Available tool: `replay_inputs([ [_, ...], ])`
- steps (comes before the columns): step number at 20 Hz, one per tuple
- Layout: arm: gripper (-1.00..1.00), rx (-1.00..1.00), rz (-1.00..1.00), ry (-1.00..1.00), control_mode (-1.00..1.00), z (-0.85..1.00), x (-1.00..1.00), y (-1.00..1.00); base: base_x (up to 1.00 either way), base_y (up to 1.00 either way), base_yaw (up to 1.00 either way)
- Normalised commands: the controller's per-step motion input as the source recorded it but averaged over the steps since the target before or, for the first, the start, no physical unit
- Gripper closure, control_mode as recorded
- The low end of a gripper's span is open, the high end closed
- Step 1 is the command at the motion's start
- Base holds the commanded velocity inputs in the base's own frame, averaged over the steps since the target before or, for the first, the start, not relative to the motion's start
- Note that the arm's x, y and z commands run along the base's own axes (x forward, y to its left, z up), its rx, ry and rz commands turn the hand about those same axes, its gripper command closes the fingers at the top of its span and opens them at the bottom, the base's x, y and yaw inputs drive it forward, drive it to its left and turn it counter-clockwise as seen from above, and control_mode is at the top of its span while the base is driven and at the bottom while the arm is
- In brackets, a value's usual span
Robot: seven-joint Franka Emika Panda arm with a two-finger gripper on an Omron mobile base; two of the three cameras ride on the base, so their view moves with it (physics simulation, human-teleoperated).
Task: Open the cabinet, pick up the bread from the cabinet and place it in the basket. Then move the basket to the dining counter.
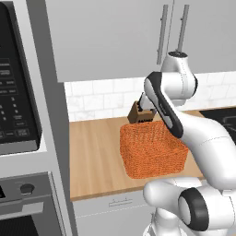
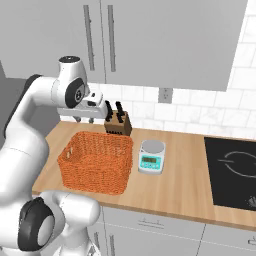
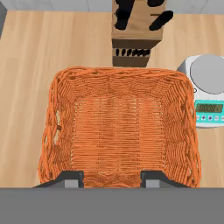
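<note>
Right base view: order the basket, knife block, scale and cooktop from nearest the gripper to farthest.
1. Knife block, just right of the gripper, by the wall.
2. Basket, below it; close to the block's rank.
3. Scale, right of the basket.
4. Cooktop, far right.

In the right base view the basket (image 2: pixel 96 162) sits on the counter (image 2: pixel 175 185) at lower left of centre; the knife block (image 2: pixel 118 122) stands just behind it, against the wall; the kitchen scale (image 2: pixel 151 156) lies just right of the basket; the cooktop (image 2: pixel 232 172) is at the far right; the cabinet (image 2: pixel 165 40) hangs along the top; in the left base view the microwave (image 1: pixel 16 83) fills the left edge, with the oven (image 1: pixel 25 207) below it.
</note>
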Motion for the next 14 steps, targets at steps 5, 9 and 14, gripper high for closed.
replay_inputs([
  [5,-1.00,-0.01,0.04,-0.03,-1.00,0.00,-0.41,0.06,0.00,0.00,0.00],
  [9,-1.00,-0.01,0.00,-0.22,-1.00,0.16,-0.69,0.00,0.00,0.00,0.00],
  [14,-1.00,0.00,0.09,-0.43,-1.00,0.72,-0.50,-0.13,0.00,0.00,0.00],
])
